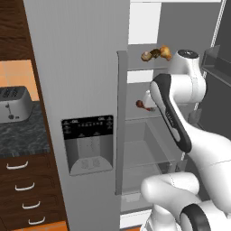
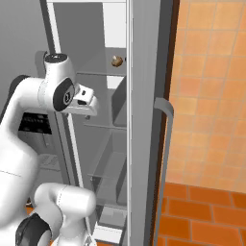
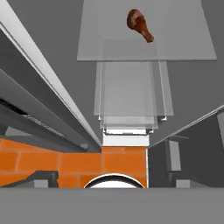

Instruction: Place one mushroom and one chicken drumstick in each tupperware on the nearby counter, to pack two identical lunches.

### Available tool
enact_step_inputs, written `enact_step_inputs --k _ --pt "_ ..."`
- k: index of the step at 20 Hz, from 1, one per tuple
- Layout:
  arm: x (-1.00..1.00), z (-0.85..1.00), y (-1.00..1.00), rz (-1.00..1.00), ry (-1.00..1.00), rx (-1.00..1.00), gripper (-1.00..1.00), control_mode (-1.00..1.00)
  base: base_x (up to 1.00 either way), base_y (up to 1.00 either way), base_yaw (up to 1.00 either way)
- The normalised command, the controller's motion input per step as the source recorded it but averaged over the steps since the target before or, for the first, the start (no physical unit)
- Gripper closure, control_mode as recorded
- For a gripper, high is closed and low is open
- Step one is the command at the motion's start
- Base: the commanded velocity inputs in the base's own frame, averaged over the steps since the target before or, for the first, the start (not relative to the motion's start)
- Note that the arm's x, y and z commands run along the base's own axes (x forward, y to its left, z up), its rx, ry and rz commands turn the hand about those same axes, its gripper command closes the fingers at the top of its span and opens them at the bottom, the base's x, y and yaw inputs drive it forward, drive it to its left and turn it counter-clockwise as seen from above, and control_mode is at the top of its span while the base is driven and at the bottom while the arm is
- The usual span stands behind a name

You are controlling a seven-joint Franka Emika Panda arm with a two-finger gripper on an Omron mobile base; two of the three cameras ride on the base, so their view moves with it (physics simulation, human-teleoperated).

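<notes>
A reddish-brown chicken drumstick (image 3: 139, 24), fat end tapering to a bone knob, lies on a glass fridge shelf (image 3: 183, 43); the fingers stand released.

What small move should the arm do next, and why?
Probably lower the open gripper toward the chicken drumstick on the glass fridge shelf: the hand view shows the drumstick lying free there, some way ahead, and nothing is held.

You face open grey fridge (image 1: 76, 67), glass shelves (image 3: 131, 96) inside; toaster (image 1: 13, 104) left; orange tile floor (image 2: 206, 216).
</notes>
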Motion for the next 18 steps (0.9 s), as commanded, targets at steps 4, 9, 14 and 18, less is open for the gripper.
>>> enact_step_inputs --k 4,9,14,18 --pt "0.00 0.70 0.00 -0.05 -0.11 0.00 -1.00 -1.00 0.00 0.00 0.00" --pt "0.00 0.65 -0.02 -0.02 -0.05 0.00 -1.00 -1.00 0.00 0.00 0.00" --pt "0.00 0.59 -0.11 0.00 -0.28 0.00 -1.00 -1.00 0.00 0.00 0.00" --pt "0.02 0.29 -0.34 0.00 -0.20 0.00 -1.00 -1.00 0.00 0.00 0.00"
